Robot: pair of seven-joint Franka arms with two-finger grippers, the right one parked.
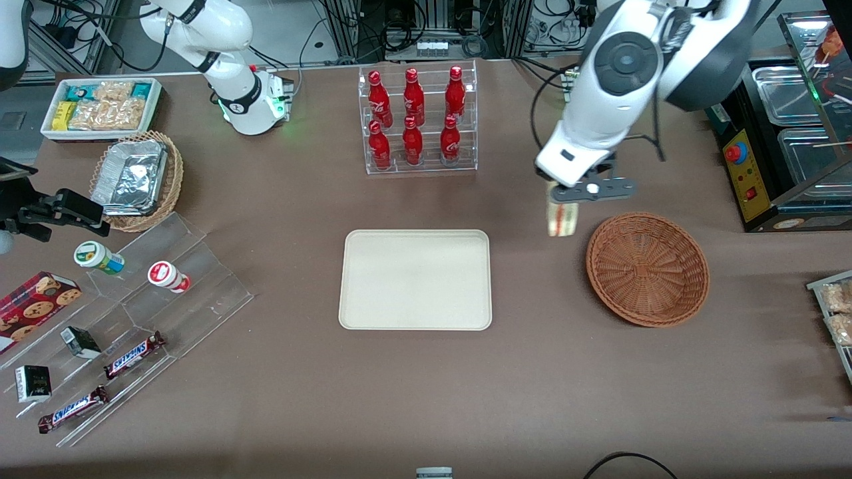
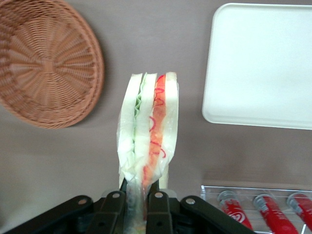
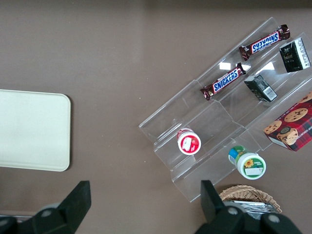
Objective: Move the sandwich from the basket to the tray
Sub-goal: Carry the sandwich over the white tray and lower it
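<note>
Sandwich (image 1: 562,220) hangs in the air, clamped between the gripper (image 1: 564,197) fingers, above bare table between tray (image 1: 415,279) and basket (image 1: 647,268), a bit farther from the front camera than both. It touches neither. Wrist view: sandwich (image 2: 147,131) is a wrapped wedge, green layer and red layer visible on the cut edge, its narrow end pinched in the gripper (image 2: 137,202); fingers (image 2: 157,209) pressed tight on it.

Across the front view: white bin of snack packets (image 1: 102,106) and tan wicker basket with foil containers (image 1: 138,179) at the parked arm's end; nearer the camera a clear stepped display (image 1: 200,293) with two small cups (image 1: 98,257), a cookie box (image 1: 34,307) and Snickers bars (image 1: 133,354). Tray sits mid-table, nothing on it. Rack of red bottles (image 1: 416,120) stands farther from the camera than the tray. Basket sits toward the working arm's end, nothing in it.
</note>
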